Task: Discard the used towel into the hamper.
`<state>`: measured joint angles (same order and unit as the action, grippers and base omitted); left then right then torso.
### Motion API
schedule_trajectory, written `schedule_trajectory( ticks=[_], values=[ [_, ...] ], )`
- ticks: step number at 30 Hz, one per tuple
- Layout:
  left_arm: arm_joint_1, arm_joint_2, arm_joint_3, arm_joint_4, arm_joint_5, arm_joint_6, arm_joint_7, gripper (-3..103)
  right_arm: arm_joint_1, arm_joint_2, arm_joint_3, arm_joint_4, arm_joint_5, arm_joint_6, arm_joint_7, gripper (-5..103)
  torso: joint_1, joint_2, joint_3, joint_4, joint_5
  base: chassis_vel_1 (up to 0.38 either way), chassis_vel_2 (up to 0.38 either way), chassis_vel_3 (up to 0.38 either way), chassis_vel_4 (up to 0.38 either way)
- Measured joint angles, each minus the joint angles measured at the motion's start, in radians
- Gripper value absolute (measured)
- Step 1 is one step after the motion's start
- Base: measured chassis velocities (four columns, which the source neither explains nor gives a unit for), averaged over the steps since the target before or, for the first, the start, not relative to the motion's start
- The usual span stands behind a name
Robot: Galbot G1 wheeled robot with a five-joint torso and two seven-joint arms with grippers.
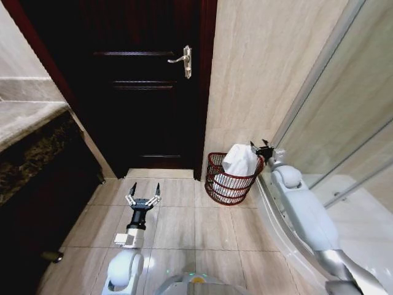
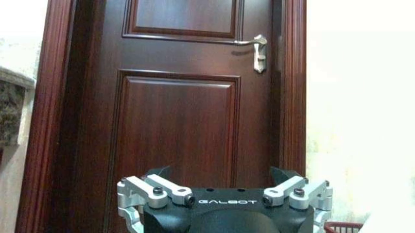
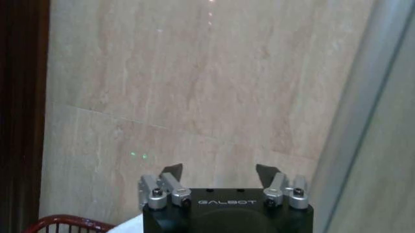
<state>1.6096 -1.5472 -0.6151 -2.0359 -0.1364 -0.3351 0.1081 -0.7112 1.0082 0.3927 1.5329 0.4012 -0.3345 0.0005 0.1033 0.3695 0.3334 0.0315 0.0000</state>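
The dark reddish-brown wire hamper (image 1: 230,182) stands on the floor against the beige wall, right of the door. The white towel (image 1: 241,160) lies in it, bunched up and rising above the rim. My right gripper (image 1: 260,146) hovers just past the hamper's right rim, beside the towel, open with nothing between its fingers. In the right wrist view the right gripper (image 3: 219,170) faces the wall, with the hamper rim (image 3: 61,223) and a corner of the towel (image 3: 133,224) beside it. My left gripper (image 1: 144,195) stands open and holding nothing over the floor tiles, pointing at the door.
A dark wooden door (image 1: 147,92) with a metal handle (image 1: 184,60) is shut straight ahead. A stone counter (image 1: 27,120) over a dark cabinet runs along the left. A glass shower screen (image 1: 344,123) and its curved base close the right side.
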Motion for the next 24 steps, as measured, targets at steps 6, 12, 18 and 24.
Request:
schedule_trajectory(
  ticks=[6, 12, 18, 24],
  values=[
    [-0.006, -0.002, 0.008, 0.005, 0.0, -0.001, 0.001, 100, -0.058, 0.0, 0.042, 0.034, 0.11, -0.051, 0.011, 95, 0.0, 0.0, 0.0, 0.0, 0.0001, 0.0, 0.0, 0.0, 0.0],
    [-0.011, -0.004, 0.009, 0.007, -0.002, 0.001, -0.002, 100, -0.242, 0.039, 0.155, 0.185, 0.06, 0.086, 0.067, 100, 0.0, 0.0, 0.0, -0.0001, 0.0003, 0.0, 0.0, 0.0, 0.0],
    [-0.022, -0.001, 0.009, 0.007, -0.018, 0.017, -0.002, 100, -0.428, 0.091, 0.243, 0.349, -0.014, 0.156, 0.09, 100, 0.0, 0.0, 0.0, 0.0, -0.0001, 0.0, 0.0, 0.0, 0.0],
    [-0.037, 0.001, 0.016, 0.013, -0.031, 0.03, -0.001, 100, -0.589, 0.143, 0.301, 0.463, -0.038, 0.174, 0.088, 100, 0.0, 0.0, 0.0, -0.0001, 0.0, 0.0, 0.0, 0.0, 0.0]
  ],
)
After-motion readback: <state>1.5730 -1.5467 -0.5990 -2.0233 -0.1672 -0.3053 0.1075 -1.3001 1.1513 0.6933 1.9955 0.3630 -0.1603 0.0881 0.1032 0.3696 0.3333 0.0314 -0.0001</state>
